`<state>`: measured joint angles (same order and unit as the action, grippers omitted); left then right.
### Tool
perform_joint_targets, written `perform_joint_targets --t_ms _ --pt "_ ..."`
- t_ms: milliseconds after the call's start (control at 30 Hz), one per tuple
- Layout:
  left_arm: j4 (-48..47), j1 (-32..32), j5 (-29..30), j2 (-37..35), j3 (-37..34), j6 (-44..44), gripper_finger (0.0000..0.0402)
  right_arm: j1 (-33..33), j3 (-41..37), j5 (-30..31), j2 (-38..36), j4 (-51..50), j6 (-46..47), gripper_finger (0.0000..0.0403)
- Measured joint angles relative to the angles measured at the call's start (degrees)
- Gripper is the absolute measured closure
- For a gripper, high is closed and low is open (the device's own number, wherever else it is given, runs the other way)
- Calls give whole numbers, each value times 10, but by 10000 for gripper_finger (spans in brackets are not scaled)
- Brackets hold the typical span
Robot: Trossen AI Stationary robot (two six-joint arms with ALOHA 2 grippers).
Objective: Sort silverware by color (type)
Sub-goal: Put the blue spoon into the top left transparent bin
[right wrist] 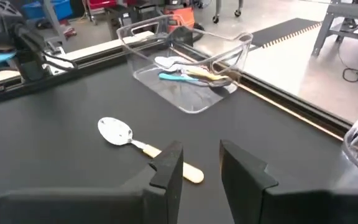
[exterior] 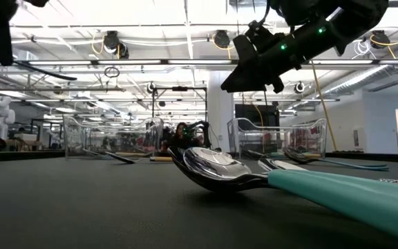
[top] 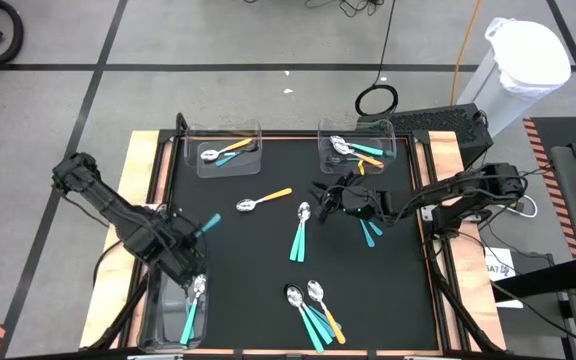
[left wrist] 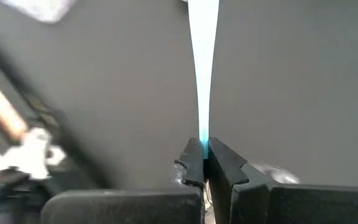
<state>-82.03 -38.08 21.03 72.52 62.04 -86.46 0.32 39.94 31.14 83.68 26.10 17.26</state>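
Observation:
My left gripper (top: 198,232) hangs over the table's left side, just beyond a clear bin (top: 158,318) that holds one teal spoon (top: 190,318), and is shut on another teal spoon (top: 211,222). My right gripper (top: 326,196) hovers open above the table's middle, nothing between its fingers, facing an orange-handled spoon (right wrist: 143,147) lying flat on the black mat. More spoons lie loose: a teal pair (top: 299,235), two teal ones (top: 370,232) under the right arm, and a mixed group (top: 314,310) near the front edge. My left gripper pinches the teal spoon's handle at its narrow part (left wrist: 203,138) between its two fingers (left wrist: 193,163). The wide free end (left wrist: 202,25) of the handle sticks straight out past the fingertips. The spoon is lifted clear of the table; its bowl is hidden behind the gripper.
Two clear bins stand at the far edge: one (top: 190,158) with an orange and a teal spoon, one (top: 388,135) with teal and orange spoons. A wooden frame (top: 140,180) borders the mat. In the low view a teal spoon (exterior: 337,190) lies close to the camera.

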Motion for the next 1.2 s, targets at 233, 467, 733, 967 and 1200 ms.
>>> perform_joint_targets --t_ms 233,467,733,967,1200 --pt "-24 66 33 -41 0 103 402 0 0 -12 -2 -8 -10 310" --pt "-7 221 85 -88 0 313 402 -8 0 -12 -2 -4 -15 310" --pt "297 530 -10 -79 0 727 402 -17 0 -13 -2 5 -15 310" --pt "413 717 -125 -1 0 878 402 -6 0 -29 -2 -33 11 310" --pt "415 789 -156 68 0 906 402 -6 0 -29 -2 -60 18 310"
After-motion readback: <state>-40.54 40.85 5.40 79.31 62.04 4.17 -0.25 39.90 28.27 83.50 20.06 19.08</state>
